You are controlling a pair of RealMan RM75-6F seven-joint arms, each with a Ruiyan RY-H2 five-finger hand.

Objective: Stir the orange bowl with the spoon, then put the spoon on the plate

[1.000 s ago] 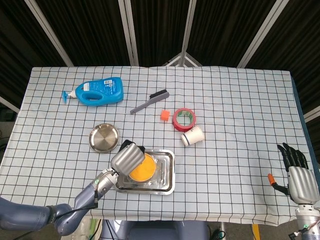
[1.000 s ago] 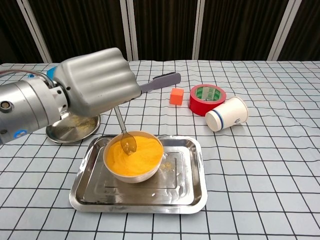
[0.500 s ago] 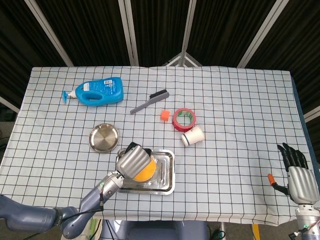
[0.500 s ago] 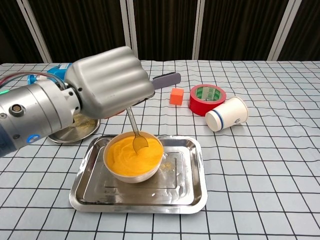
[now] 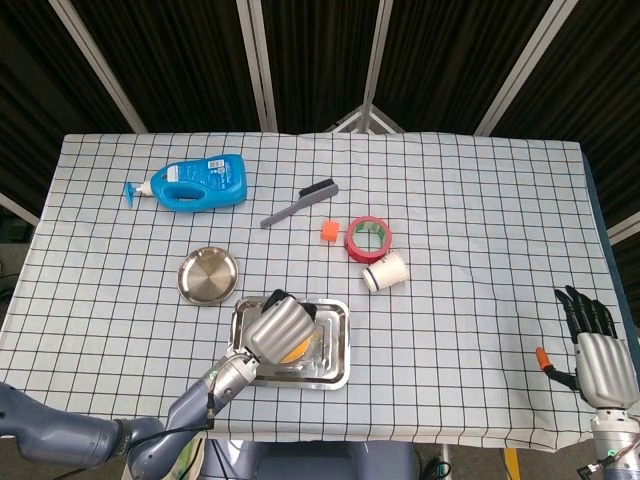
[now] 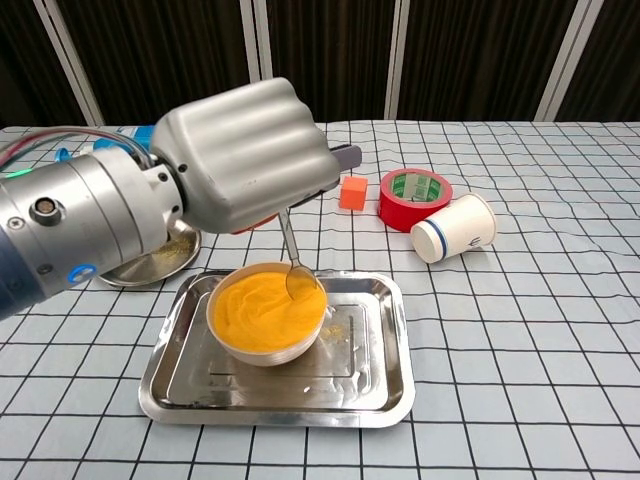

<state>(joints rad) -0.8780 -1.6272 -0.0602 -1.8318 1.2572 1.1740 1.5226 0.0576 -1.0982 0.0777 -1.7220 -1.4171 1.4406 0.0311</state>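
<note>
The orange bowl (image 6: 265, 312) sits inside a steel tray (image 6: 370, 385) near the table's front; in the head view only a sliver of the orange bowl (image 5: 298, 347) shows past my left hand (image 5: 281, 327). My left hand (image 6: 245, 152) hovers above the bowl and grips the spoon (image 6: 294, 262), whose tip dips into the orange filling at the bowl's right rim. The round steel plate (image 5: 208, 275) lies left of the tray and behind it; in the chest view the plate (image 6: 150, 262) is partly hidden by my left arm. My right hand (image 5: 596, 352) hovers at the table's far right edge, fingers apart and holding nothing.
Behind the tray lie a white paper cup (image 5: 386, 271) on its side, a red tape roll (image 5: 367, 237), a small orange cube (image 5: 327, 232) and a grey brush (image 5: 298, 203). A blue bottle (image 5: 197, 182) lies at the back left.
My left hand has swept to the right above the bowl, carrying the spoon's tip from the bowl's middle to its right rim. The right hand has not moved.
</note>
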